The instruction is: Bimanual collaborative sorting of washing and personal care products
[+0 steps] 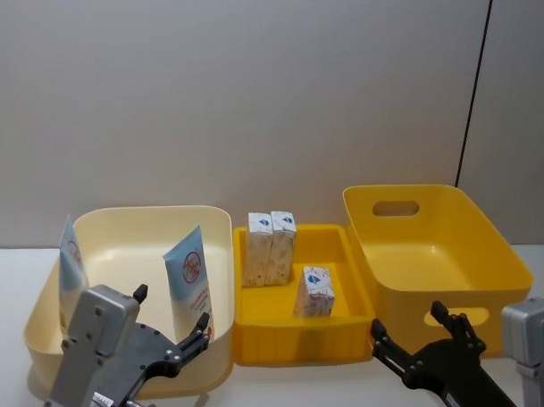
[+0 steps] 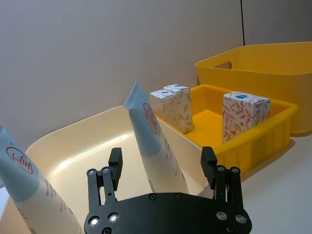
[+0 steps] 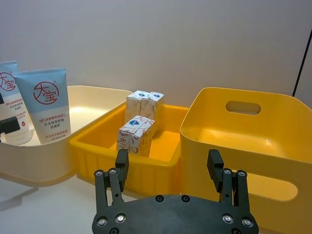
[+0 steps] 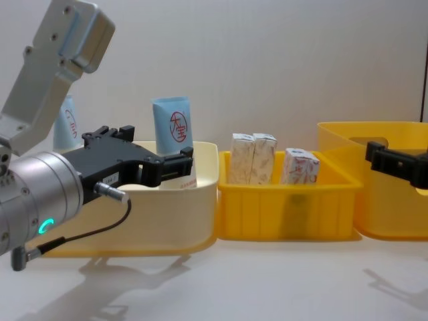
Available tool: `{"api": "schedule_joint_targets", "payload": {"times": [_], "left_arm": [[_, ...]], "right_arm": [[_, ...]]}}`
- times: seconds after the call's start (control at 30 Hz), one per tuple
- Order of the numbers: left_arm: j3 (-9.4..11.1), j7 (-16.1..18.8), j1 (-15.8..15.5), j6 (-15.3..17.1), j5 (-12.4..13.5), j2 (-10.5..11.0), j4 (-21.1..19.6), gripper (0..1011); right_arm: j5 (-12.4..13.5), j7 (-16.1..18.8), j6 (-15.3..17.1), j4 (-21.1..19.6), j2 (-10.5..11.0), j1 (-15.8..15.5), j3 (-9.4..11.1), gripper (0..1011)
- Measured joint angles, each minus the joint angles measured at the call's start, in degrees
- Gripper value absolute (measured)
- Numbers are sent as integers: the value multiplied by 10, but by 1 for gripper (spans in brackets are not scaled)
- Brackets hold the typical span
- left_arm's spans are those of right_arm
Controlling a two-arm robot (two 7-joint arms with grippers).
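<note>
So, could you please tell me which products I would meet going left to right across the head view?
Far-left squeeze tube → second squeeze tube → left box of the pair → right box of the pair → lone box. Tubes stand in the cream bin, boxes in the yellow tray.

Two blue-white tubes (image 1: 189, 280) (image 1: 70, 264) standing in cream bin (image 1: 147, 214); three speckled boxes (image 1: 260, 248) (image 1: 283, 246) (image 1: 314, 291) upright in yellow tray (image 1: 295, 342).

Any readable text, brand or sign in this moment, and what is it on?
"大宝" in a red circle: on the nearer squeeze tube; the same mark, partly cut off, is on the tube behind it.
Small red lines under that mark: too small to read.
Speckled boxes: a blue drop sign on top, no legible words.
</note>
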Motion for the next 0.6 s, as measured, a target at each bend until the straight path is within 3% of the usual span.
{"api": "schedule_joint_targets", "payload": {"times": [0.6], "left_arm": [[0,0,0,0,0,0,0,1003]], "right_arm": [[0,0,0,0,0,0,0,1001]]}}
